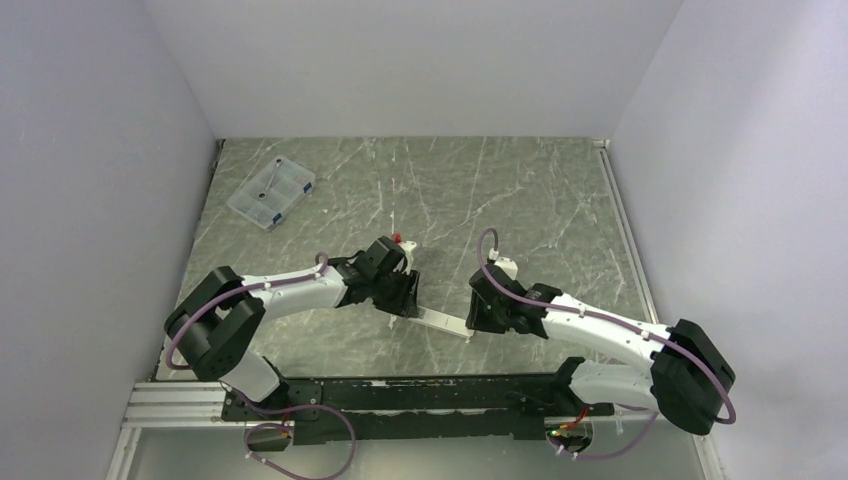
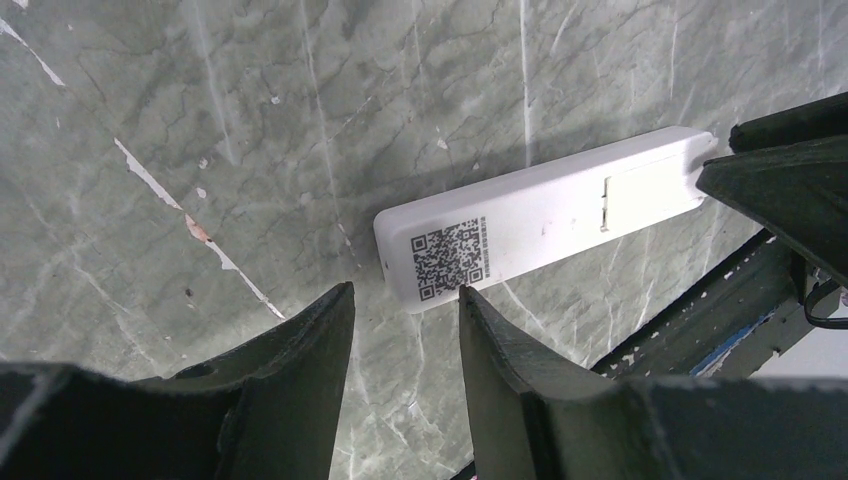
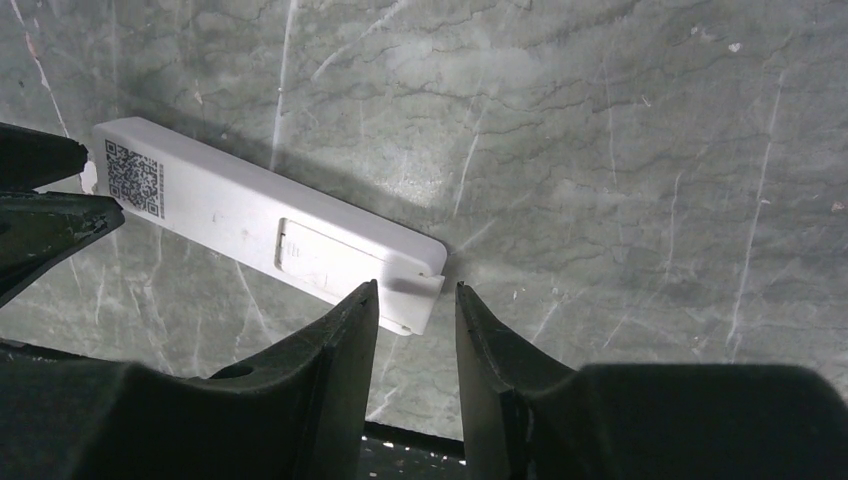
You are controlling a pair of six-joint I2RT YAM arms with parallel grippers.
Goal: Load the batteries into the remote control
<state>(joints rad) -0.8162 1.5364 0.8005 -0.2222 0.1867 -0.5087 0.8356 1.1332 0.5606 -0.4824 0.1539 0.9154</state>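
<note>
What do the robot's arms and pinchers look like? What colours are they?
The left arm and right arm have smooth white tubes joined by chunky black joints. A thin purple cable loops along each one. The left gripper and right gripper each have two black, wedge-shaped fingers that narrow to tips.

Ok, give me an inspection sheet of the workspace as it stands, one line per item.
Surface: green marbled table, pale streaks and scuffs.
Job's things: remote control lying face down, QR label up, battery cover in place; batteries not seen.
Clutter: clear compartment box at the far left.
Grippers: left gripper open, tips at the remote's QR end; right gripper open, tips at the cover end.
Cables: purple cables looped along both arms.
Surroundings: plain pale walls on three sides; black rail along the table's front edge.
</note>
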